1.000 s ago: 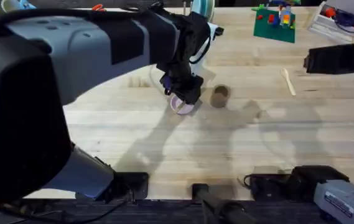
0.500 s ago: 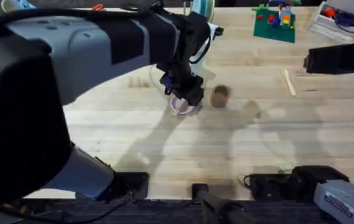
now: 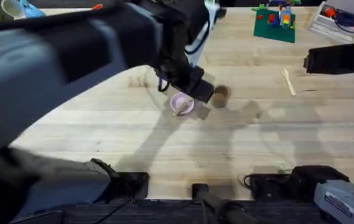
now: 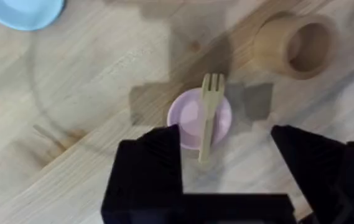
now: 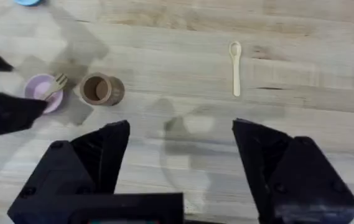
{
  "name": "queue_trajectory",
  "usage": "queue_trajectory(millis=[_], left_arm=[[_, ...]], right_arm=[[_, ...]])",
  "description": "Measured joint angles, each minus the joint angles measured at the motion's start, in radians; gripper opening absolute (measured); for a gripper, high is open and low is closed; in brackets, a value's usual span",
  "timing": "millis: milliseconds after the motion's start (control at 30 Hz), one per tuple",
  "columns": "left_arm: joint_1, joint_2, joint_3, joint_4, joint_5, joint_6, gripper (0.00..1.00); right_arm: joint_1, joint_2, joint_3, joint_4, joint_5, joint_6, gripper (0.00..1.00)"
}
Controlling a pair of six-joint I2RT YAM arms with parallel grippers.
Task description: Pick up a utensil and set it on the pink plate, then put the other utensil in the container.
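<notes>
The wooden fork (image 4: 209,115) lies across the small pink plate (image 4: 189,121), tines toward the brown container (image 4: 295,45), with its handle end overhanging the rim. My left gripper (image 4: 226,158) hovers above the plate, open and holding nothing. From overhead, the pink plate (image 3: 181,104) sits just left of the container (image 3: 220,95), partly under the left arm. The wooden spoon (image 3: 288,81) lies alone on the table to the right, and the spoon (image 5: 236,67) also shows beyond my right gripper (image 5: 180,155), which is open and well clear of it.
A light blue dish (image 4: 24,11) lies beyond the pink plate. A green brick baseplate (image 3: 275,22) and a clear box (image 3: 344,18) stand at the back right. Bare wood stretches between the container and the spoon and toward the front edge.
My left gripper has lifted off the pink plate, uncovering the plate. The left arm has risen closer to the camera. The right arm has not moved.
</notes>
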Motion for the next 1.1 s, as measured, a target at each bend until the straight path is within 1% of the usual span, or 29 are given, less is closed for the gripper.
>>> queue_trajectory(millis=[67,133,367,500,700,800,967,1100], left_arm=[[0.0,-0.069,0.0,-0.008,-0.001,0.001,0.938],[0.0,-0.137,0.0,-0.025,-0.003,0.005,0.991],[0.011,-0.334,0.0,-0.094,-0.052,0.035,0.993],[0.046,-0.44,0.0,-0.118,-0.074,0.056,0.993],[0.102,-0.584,0.0,-0.165,-0.083,0.065,0.992],[0.115,-0.628,0.0,-0.192,-0.088,0.065,0.993],[0.117,-0.672,0.0,-0.228,-0.089,0.069,0.992],[0.117,-0.691,0.0,-0.244,-0.069,0.103,0.992]], right_arm=[[0.0,0.0,0.0,0.0,0.0,0.0,0.994],[0.0,0.0,0.0,0.0,0.0,0.0,0.994],[0.0,0.0,0.0,0.0,0.0,0.0,0.994],[0.0,0.0,0.0,0.0,0.0,0.0,0.993],[0.0,0.0,0.0,0.0,0.0,0.0,0.993],[0.0,0.0,0.0,0.0,0.0,0.0,0.993],[0.0,0.0,0.0,0.0,0.0,0.0,0.993],[0.0,0.0,0.0,0.0,0.0,0.0,0.994]])
